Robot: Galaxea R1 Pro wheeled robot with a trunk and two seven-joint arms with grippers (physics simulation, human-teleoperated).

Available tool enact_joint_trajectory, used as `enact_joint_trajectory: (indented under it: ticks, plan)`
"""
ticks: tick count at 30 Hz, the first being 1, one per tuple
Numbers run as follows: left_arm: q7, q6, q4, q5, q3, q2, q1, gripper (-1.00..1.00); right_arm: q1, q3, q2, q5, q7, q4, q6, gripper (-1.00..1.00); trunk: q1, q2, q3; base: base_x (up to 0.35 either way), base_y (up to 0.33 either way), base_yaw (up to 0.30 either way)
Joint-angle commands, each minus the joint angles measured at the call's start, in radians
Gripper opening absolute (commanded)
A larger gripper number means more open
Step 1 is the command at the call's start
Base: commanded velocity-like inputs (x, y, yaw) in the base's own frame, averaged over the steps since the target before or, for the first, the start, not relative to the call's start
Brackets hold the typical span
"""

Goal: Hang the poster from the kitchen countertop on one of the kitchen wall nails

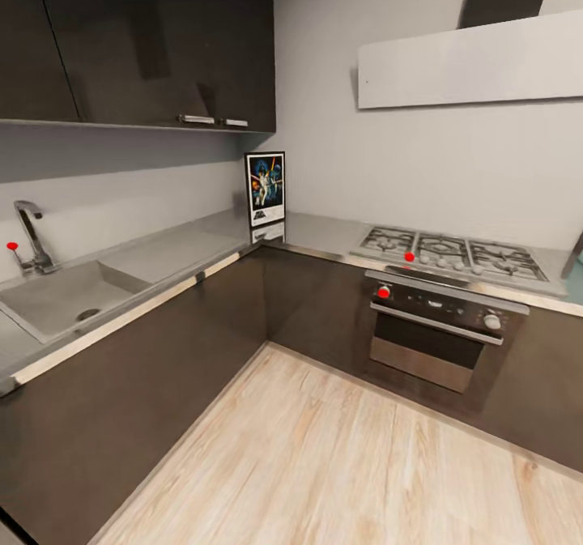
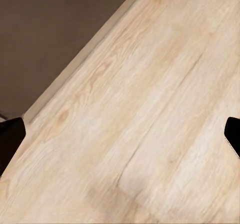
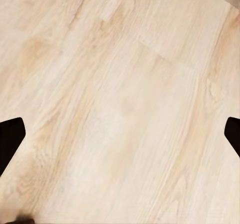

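The poster [image 1: 265,189] stands upright in the corner of the kitchen countertop [image 1: 178,249], leaning against the wall. It has a black frame, a white border and dark blue artwork. In the left wrist view my left gripper [image 2: 120,139] is open, its dark fingertips [image 2: 10,139] far apart over the wooden floor with nothing between them. My right gripper [image 3: 120,139] is open too, also above bare floorboards. The wall nails are out of view.
A sink [image 1: 57,298] with a faucet [image 1: 31,233] sits in the left run of the counter. A gas hob [image 1: 449,253] and oven [image 1: 437,326] are to the right of the poster. Dark wall cabinets [image 1: 146,43] hang above. Wooden floor [image 1: 324,464] lies between the cabinet runs.
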Motion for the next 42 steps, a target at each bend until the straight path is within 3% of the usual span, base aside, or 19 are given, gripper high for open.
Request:
enact_joint_trajectory:
  ticks: [1, 42]
  plan:
    - [0.0, -0.002, -0.001, 0.001, 0.0, 0.0, 0.0, 1.0, -0.001, 0.001, 0.0, 0.001, -0.003, 0.001, -0.003, 1.0, 0.001, 0.0, -0.001, 0.336, 0.0, 0.0]
    - [-0.001, -0.002, -0.001, 0.001, 0.001, 0.0, 0.0, 1.0, -0.001, 0.0, -0.001, 0.001, -0.003, 0.002, -0.003, 1.0, 0.001, 0.0, -0.001, 0.336, 0.0, 0.0]
